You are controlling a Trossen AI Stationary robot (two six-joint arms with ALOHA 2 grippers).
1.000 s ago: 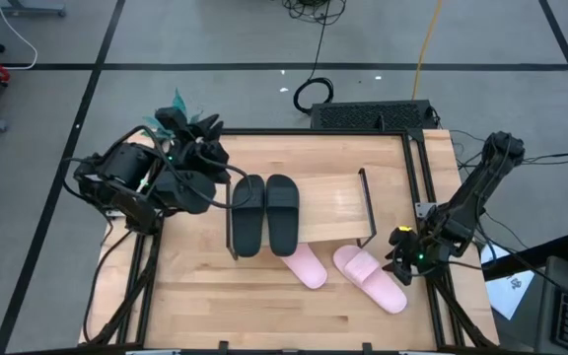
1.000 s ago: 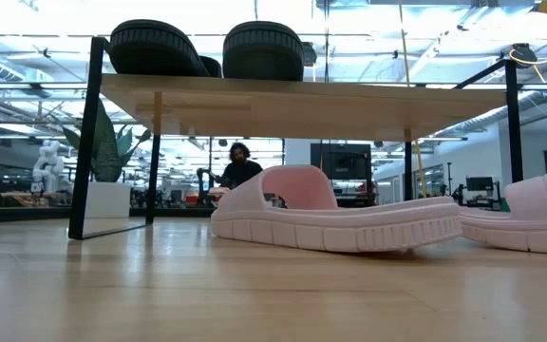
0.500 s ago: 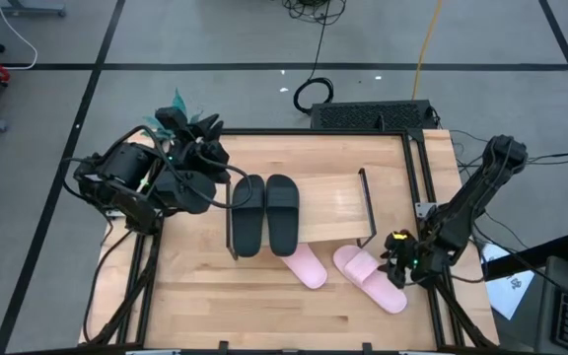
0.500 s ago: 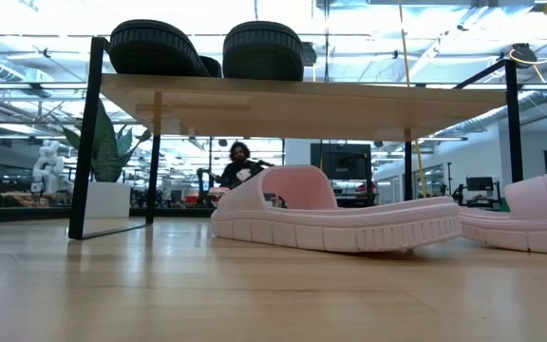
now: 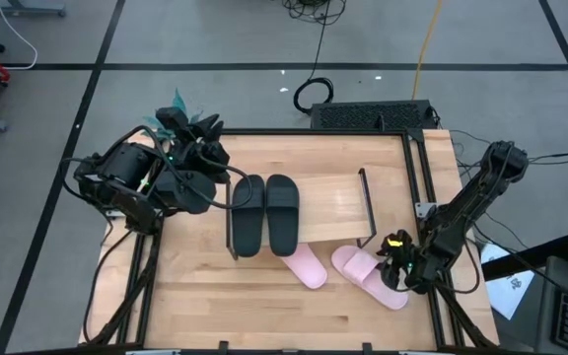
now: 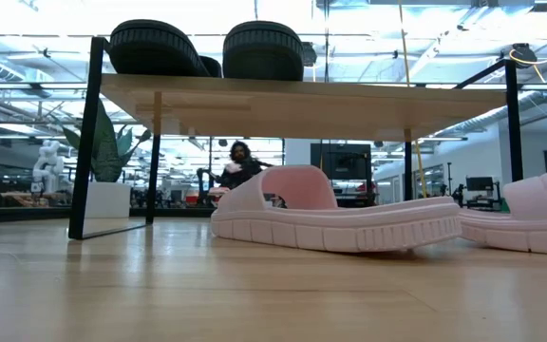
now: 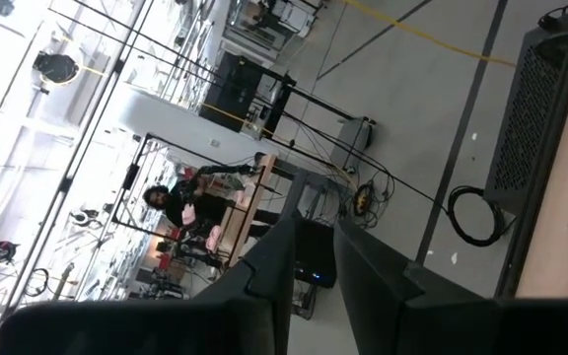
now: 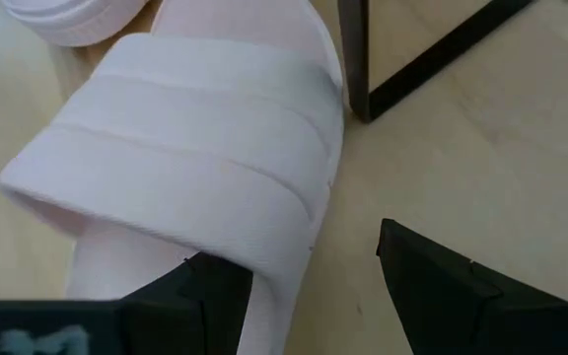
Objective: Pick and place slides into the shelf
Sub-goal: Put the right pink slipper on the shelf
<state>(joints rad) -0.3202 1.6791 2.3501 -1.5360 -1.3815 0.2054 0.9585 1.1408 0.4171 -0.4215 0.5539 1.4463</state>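
Roughly halfway, by the look of it. Nearest the front edge of the table point(image 5: 215, 306): 2 pink slides down on the wood, not shelved yet. Right-hand pink slide point(image 5: 368, 276) just beside the right gripper point(image 5: 394, 264), which hovers over its outer edge with fingers spread wide and nothing in them; in the right wrist view, 1 dark finger point(image 8: 205, 291) tucked against the strap, the other out past the sole, so looks set for a grab rather than holding anything. Other pink slide point(image 5: 305, 264) a bit further left, toe end just under the shelf point(image 5: 338, 202).

Further back: black pair point(image 5: 264, 212) already up on the shelf board, side by side at its left end, with bare board to the right, seemingly enough for the 2 pinks.

Furthest back, at the far left corner: left gripper point(image 5: 197, 158) parked well away from everything, fingers mostly closed with a narrow gap, empty, pointed off at the room.

So 2 done, 2 to go, probably.
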